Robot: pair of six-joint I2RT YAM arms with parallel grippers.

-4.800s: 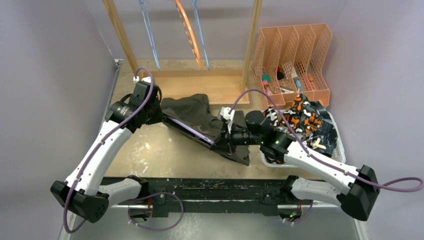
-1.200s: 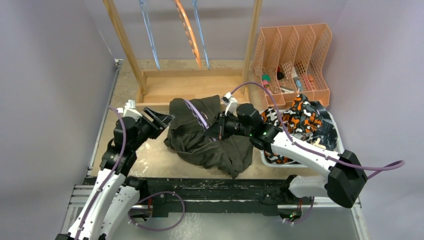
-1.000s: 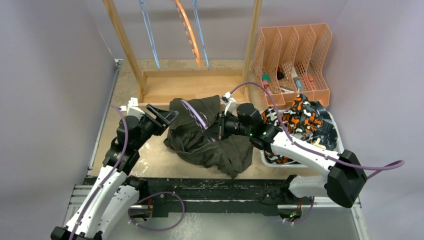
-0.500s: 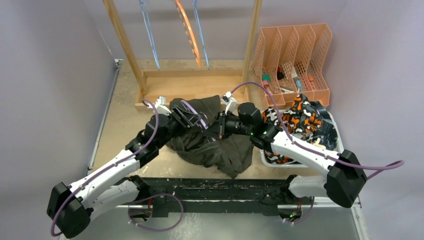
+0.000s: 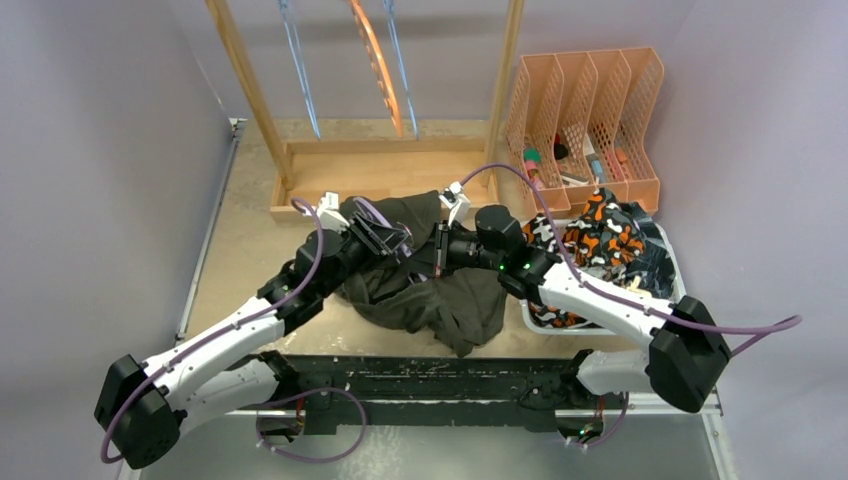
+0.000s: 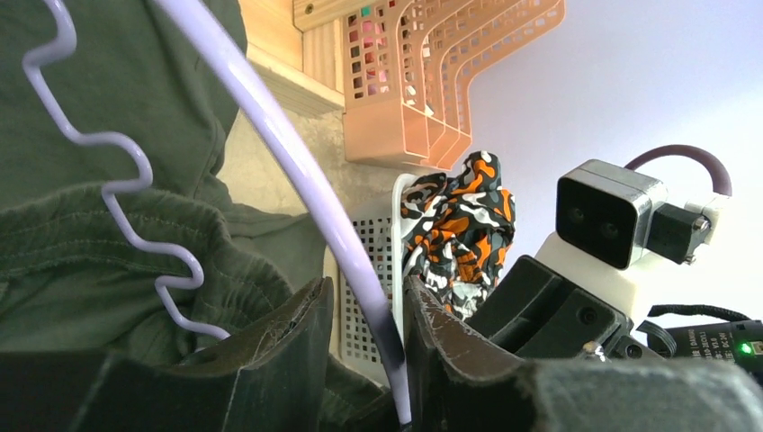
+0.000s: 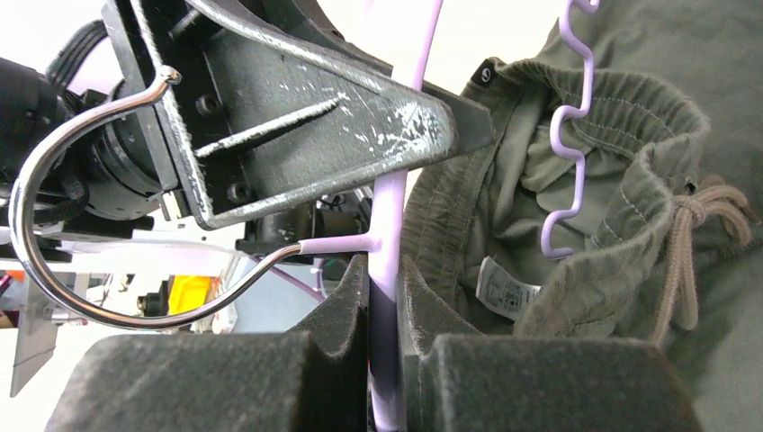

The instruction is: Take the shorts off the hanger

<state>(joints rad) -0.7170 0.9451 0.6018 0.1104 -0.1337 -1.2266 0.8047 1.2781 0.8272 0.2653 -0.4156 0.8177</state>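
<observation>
The right gripper pinches the lilac hanger near its top, probably to steady it; the left gripper stands narrow around 1 hanger arm, not clamped. The olive shorts lie crumpled between both arms, around that hanger

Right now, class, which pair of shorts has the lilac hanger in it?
The olive green drawstring shorts hold the hanger; the orange blotch-patterned pair lies without one.

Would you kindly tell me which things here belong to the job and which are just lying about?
Job: green shorts, lilac hanger.
Lying about: patterned shorts in the white basket, orange file rack, wooden rack.
</observation>
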